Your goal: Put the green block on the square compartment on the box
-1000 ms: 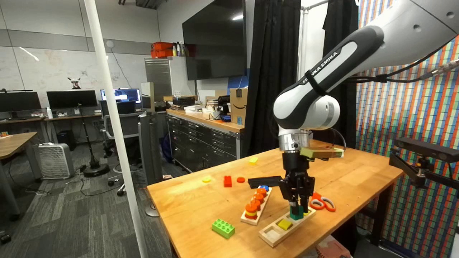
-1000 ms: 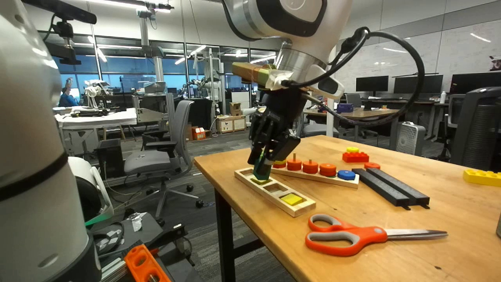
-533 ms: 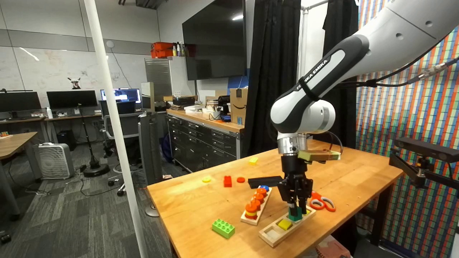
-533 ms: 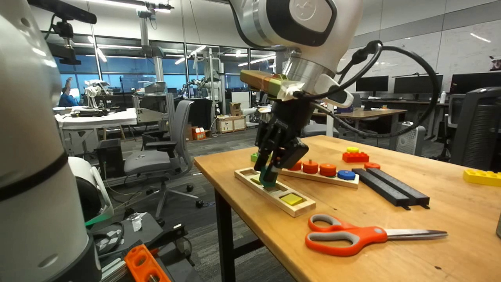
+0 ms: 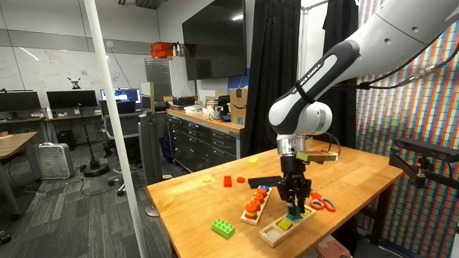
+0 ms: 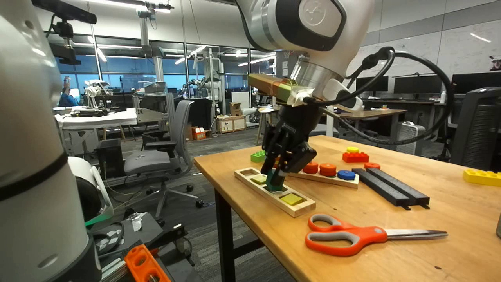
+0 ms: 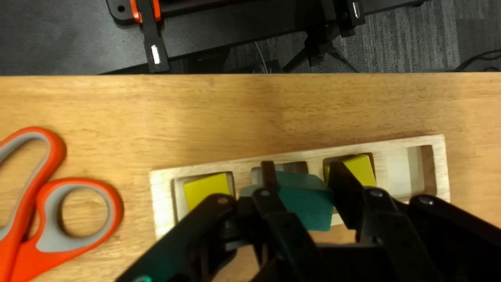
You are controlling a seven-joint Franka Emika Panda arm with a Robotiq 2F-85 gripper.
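Green block (image 7: pixel 307 207) pinched between my fingers (image 7: pixel 346 192): I take this as the lowering step, and what worries me is the fit. If the block hangs at all off square, its lower edge could catch the rim of the wooden box (image 7: pixel 163 199), and pressing on would tip it in my grip or shove the box along beneath me. Letting go too soon could leave it crooked, half in. Spreading too wide is a risk as well: a yellow block (image 7: pixel 207 190) lies beyond one finger, and another yellow block (image 7: pixel 362 170) sits right beside the opposite finger, partly hidden behind it, so an outward swing there could knock it. As for where my block lies, it fills the gap between my fingertips, its top showing, over the compartment (image 7: pixel 292 167) directly below them. A strip of that compartment shows between my fingertips, past the block's far edge. Both exterior views put the block's foot at this opening, though I cannot tell whether it is fully down. Scissors (image 7: pixel 27 254) lie well apart from my fingers, out past the first yellow block.
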